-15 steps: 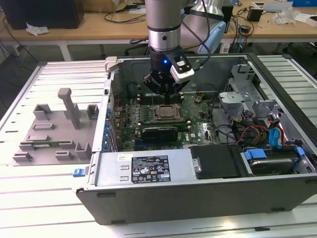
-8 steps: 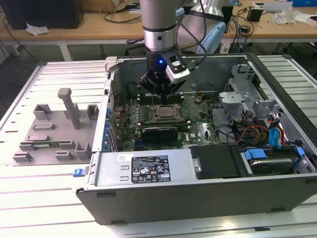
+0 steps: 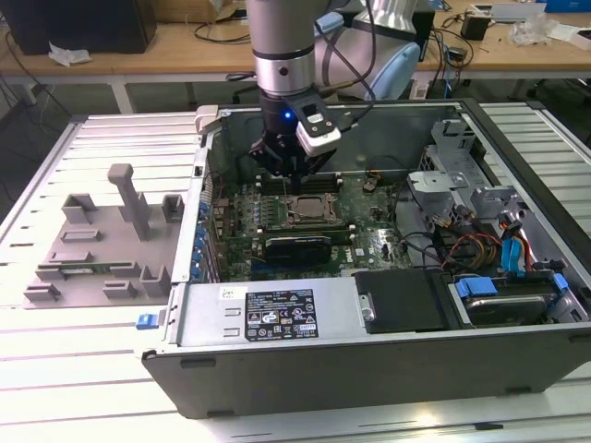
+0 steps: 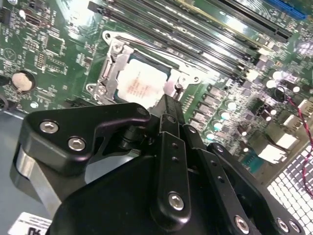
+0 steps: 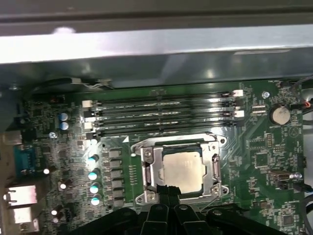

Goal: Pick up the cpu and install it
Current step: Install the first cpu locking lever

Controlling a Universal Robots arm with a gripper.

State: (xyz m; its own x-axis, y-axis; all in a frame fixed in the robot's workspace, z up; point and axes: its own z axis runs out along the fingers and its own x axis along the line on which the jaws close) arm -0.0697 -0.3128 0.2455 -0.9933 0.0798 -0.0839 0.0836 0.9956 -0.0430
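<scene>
My claw (image 5: 169, 189) hangs closed and empty above the socket.
The silvery square cpu (image 5: 185, 169) lies in the metal-framed socket (image 5: 148, 169); an off-centre push from me could skew it.

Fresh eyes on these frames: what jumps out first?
The open computer case sits in the middle of the exterior view, with the gripper hanging inside it just above the motherboard. In the first wrist view the silvery cpu lies inside the socket's metal frame, close by the gripper's tip. A grey tray lies on the exterior view's left, outside the case.
</scene>
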